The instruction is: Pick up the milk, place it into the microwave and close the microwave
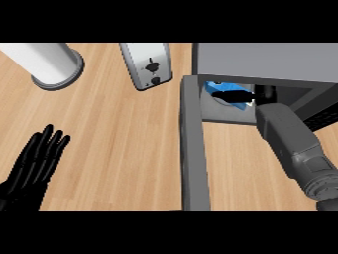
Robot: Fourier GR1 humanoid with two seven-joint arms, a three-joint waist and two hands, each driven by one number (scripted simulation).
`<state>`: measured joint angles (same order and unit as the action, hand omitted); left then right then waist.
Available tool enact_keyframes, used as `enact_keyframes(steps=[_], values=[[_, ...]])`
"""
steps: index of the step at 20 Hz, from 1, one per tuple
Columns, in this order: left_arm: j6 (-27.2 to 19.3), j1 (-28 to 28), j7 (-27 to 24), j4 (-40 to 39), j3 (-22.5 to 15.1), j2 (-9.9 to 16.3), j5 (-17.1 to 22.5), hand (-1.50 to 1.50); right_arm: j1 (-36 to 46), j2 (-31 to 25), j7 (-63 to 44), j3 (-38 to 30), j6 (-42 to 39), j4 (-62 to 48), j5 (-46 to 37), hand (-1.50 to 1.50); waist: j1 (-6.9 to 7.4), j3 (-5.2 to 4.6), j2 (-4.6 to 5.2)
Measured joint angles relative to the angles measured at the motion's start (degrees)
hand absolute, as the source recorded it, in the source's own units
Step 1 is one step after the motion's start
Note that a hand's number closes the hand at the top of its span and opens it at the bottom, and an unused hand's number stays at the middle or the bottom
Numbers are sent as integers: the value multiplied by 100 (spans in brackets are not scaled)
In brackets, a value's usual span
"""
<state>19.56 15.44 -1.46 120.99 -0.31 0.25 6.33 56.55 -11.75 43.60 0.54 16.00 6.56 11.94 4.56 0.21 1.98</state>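
The milk, a blue and white carton, sits inside the open microwave at the upper right, only partly visible under its top. My right forearm reaches into the cavity, and my right hand is open beside the carton. The microwave door stands open, a grey slab seen edge-on that runs down toward the lower edge of the view, left of my right arm. My left hand rests open on the wooden counter at the lower left, fingers straight, far from the microwave.
A white cylinder on a grey base stands at the upper left. A silver toaster sits between it and the microwave. Wooden counter stretches between my left hand and the door.
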Motion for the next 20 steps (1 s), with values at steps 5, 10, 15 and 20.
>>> enact_keyframes(steps=[5,10,15,20], values=[[170,-47,-199,-411,-175,22,-129,-150,-281,113,356,-115,-538,30,80,-150,-147,-7,-60],[336,-391,-96,-733,-414,119,-289,150,-652,236,678,-185,-886,142,121,-150,-296,-11,-120],[543,-680,-235,-1177,-664,244,-604,150,-1071,295,865,-155,-1056,398,71,-150,-401,-18,-168],[497,-933,53,-1322,-877,155,-758,150,-1792,421,801,40,-1096,1225,-15,-150,-520,-25,-222]])
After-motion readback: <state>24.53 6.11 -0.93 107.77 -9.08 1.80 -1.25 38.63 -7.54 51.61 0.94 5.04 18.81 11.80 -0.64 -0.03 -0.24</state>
